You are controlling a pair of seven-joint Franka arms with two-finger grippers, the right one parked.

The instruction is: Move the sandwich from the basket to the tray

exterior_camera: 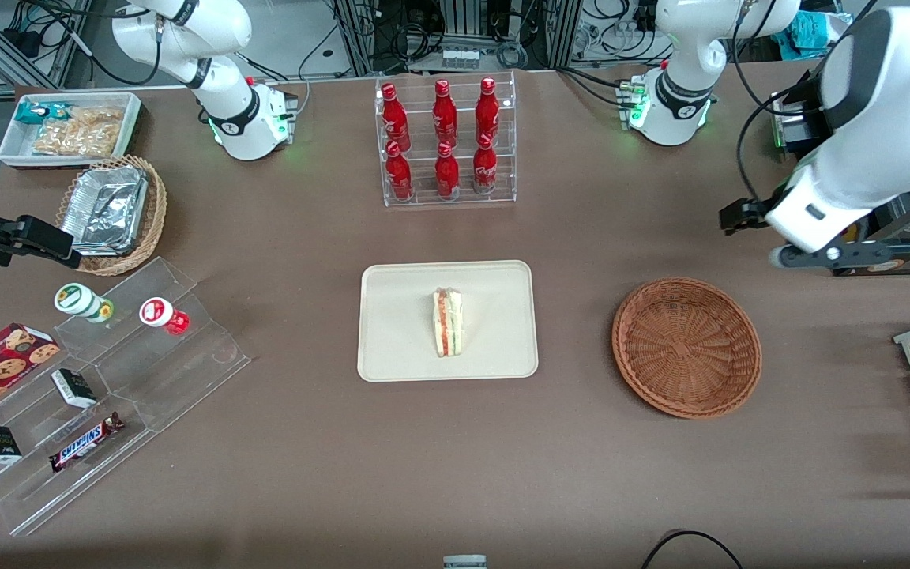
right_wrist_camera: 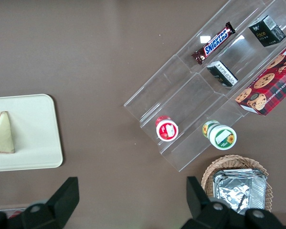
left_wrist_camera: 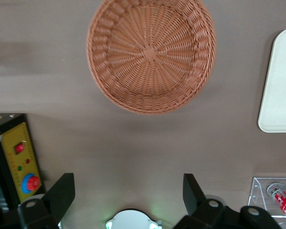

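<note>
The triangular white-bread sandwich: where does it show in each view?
Front view: the triangular white-bread sandwich stands mid cream rectangular plastic tray.
Left wrist view: not in it; the open gripper hovers above bare table near the empty reddish-brown wicker basket.
Right wrist view: sandwich at the picture's edge.
Shared landmark: the tray.

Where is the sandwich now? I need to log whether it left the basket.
In the front view the sandwich lies on the tray, with the basket empty beside it; the open pincer hangs above the table near the basket.
</note>
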